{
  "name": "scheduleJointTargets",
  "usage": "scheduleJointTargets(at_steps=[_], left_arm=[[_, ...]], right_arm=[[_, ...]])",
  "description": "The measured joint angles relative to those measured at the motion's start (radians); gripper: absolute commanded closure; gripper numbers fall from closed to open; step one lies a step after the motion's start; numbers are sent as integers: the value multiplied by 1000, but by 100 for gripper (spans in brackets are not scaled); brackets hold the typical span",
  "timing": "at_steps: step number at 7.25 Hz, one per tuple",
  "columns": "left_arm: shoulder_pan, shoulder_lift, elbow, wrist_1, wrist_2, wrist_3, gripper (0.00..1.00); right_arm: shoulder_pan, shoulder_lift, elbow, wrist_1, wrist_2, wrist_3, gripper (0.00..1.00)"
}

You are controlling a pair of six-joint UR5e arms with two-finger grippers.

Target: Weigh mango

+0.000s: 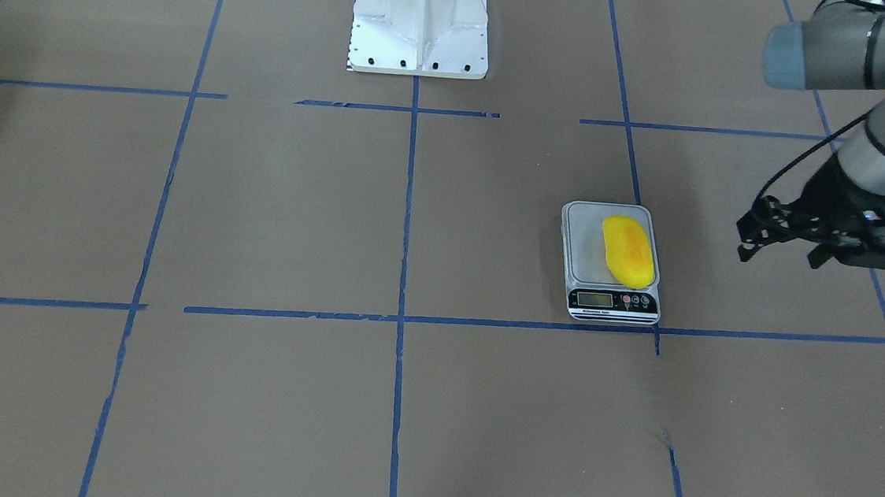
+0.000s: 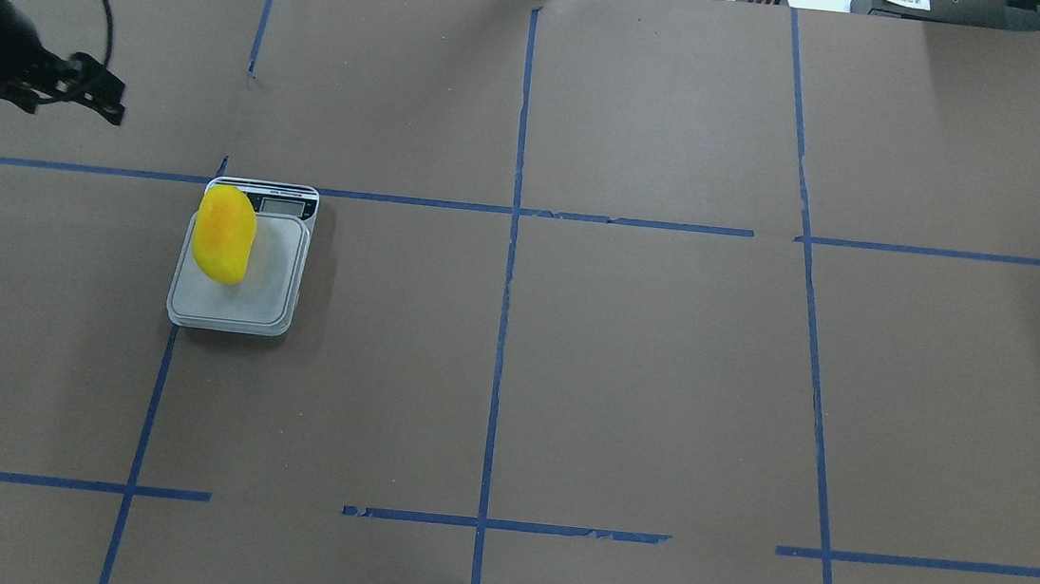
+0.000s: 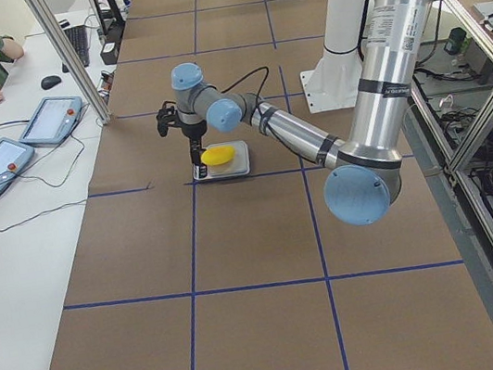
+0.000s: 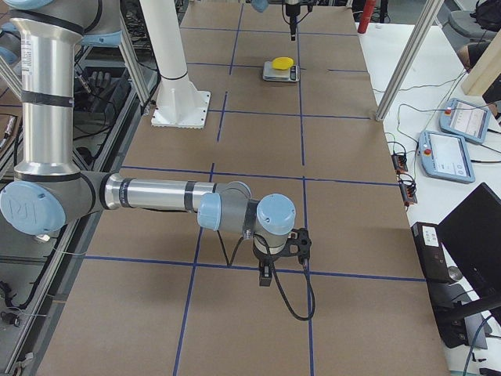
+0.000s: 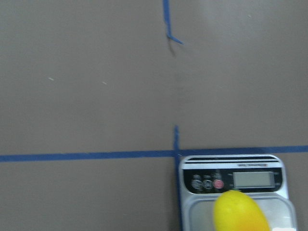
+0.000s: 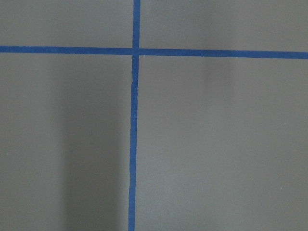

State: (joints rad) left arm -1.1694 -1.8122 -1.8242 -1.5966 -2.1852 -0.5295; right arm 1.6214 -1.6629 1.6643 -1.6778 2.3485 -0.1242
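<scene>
- The mango (image 1: 628, 252) lay on the scale (image 1: 586, 248), along the side of the platform nearer the bench's left end. Its far tip reached towards the display strip.
- The scale stood on the bench (image 2: 568, 383) in its left part, roughly midway between the robot's edge and the far edge.
- The left hand (image 1: 778, 255) hung above the bench between the scale and the left end, well apart from the mango. Its fingers were spread wide and held nothing.
- The right hand (image 4: 266, 279) hung well above the bench near the right end, far from the scale. I could not tell whether it was wide or narrow, because only the side camera showed it.
- With the fruit resting free on the platform and no hand touching it, the weighing looked to be in place. The display was too small to read.
- The mango looked smooth and rounded, so it would probably be slippery and prone to rolling. It was likely light for this arm, and firm, though soft enough to bruise under a hard squeeze.
- The safest hold would be from above, across the narrow middle, with one finger on each long side and gentle pressure. The tapered ends would tend to squirt out.
</scene>
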Motion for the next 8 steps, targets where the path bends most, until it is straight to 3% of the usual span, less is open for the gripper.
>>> scheduleJointTargets(at_steps=[2, 4, 8], left_arm=[[-213, 81, 127, 22, -77, 389, 0], [-356, 110, 280, 23, -141, 640, 0], [-394, 147, 316, 34, -157, 702, 0]], right_arm=[[0, 0, 0, 0, 0, 0, 0], [0, 0, 0, 0, 0, 0, 0], [0, -1, 0, 0, 0, 0, 0]])
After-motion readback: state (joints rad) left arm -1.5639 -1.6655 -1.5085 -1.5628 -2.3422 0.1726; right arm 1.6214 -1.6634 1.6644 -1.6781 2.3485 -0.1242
